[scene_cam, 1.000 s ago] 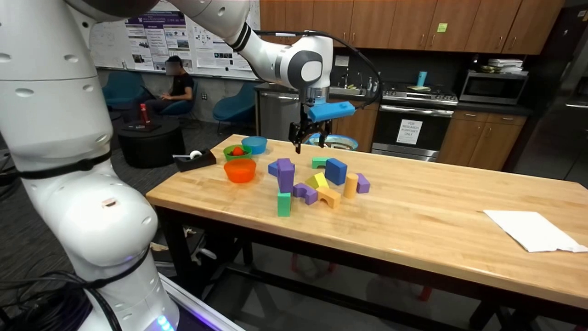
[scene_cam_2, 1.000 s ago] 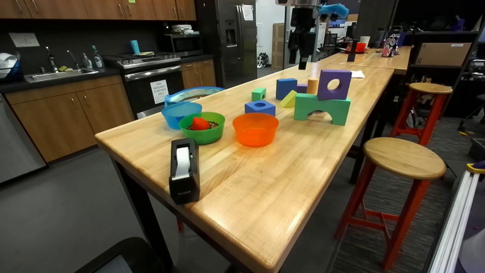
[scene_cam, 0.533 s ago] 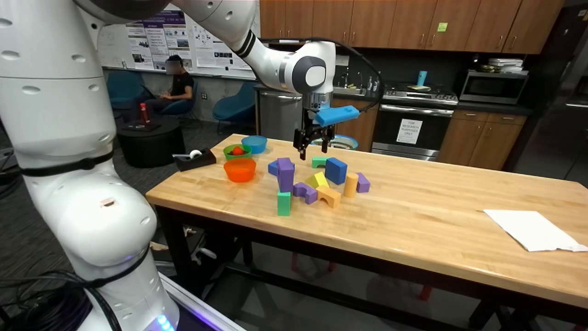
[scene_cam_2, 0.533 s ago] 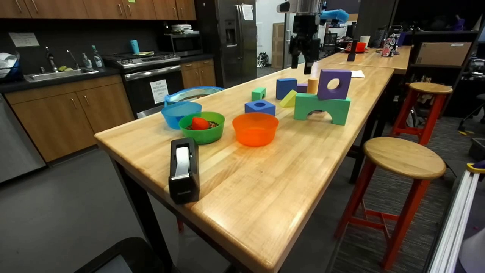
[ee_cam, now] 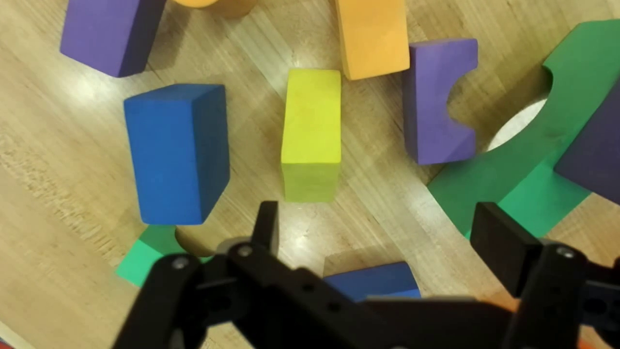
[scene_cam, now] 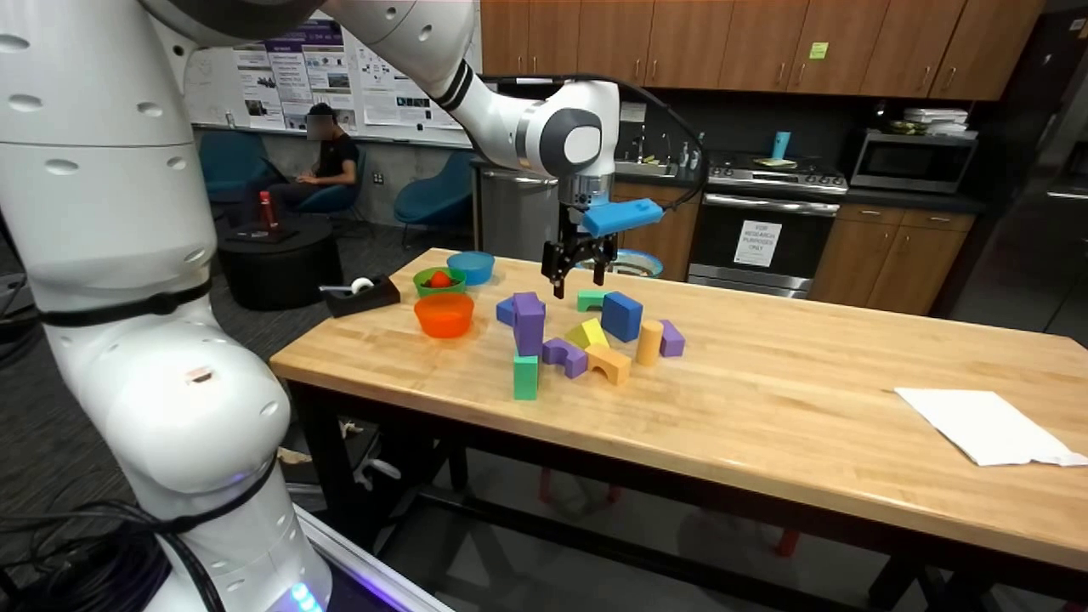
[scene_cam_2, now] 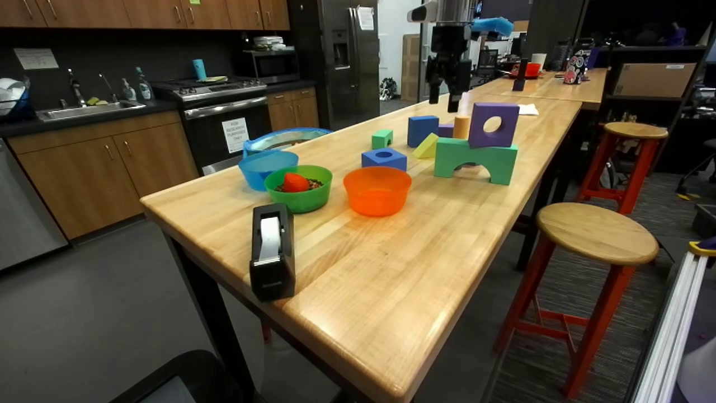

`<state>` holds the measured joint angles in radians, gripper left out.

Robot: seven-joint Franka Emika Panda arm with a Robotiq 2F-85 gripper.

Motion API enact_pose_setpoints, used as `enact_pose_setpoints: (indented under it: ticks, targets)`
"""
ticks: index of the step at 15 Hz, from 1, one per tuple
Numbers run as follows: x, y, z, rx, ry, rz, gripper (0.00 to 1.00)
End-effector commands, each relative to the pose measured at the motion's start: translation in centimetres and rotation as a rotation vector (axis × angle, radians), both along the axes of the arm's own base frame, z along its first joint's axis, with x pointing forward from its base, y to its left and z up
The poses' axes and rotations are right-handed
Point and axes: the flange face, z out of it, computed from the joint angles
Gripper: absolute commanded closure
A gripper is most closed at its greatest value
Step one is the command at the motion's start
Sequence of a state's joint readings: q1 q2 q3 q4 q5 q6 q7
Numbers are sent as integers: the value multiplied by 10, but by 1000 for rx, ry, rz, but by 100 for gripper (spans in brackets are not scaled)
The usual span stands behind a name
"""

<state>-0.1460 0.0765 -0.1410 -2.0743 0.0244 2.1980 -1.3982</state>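
Observation:
My gripper [scene_cam: 579,286] hangs open above the blocks, nothing between its fingers. In the wrist view, a yellow block [ee_cam: 312,116] lies just ahead of one fingertip, with a tall blue block [ee_cam: 162,155] to its left. A purple arch [ee_cam: 438,102] and an orange arch [ee_cam: 375,39] are on its right. The blue triangular block [scene_cam_2: 384,159] is partly hidden by the gripper in the wrist view. A purple block with a round hole [scene_cam_2: 493,125] stands on the large green arch [scene_cam_2: 475,158]. Behind are a small green arch [scene_cam_2: 382,138], an orange cylinder [scene_cam: 648,342] and another purple block [scene_cam: 671,338].
An orange bowl [scene_cam_2: 377,191], a green bowl [scene_cam_2: 302,200] holding a red item, and a blue bowl [scene_cam_2: 267,169] stand near one table end. A black tape dispenser [scene_cam_2: 272,252] sits by that edge. A white sheet [scene_cam: 990,425] lies farther along. Stools [scene_cam_2: 597,232] flank the table.
My gripper has come down a little toward the blocks and shifted slightly sideways, staying open. The blocks and bowls have not moved.

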Motion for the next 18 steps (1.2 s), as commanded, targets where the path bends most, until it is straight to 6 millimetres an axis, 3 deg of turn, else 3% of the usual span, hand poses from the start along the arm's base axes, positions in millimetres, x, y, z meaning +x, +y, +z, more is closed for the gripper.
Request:
enact_pose_setpoints:
  ticks: [1, 18]
  targets:
    - [2, -4, -1, -12, -30, 17, 0]
    - [14, -7, -41, 14, 26, 104, 0]
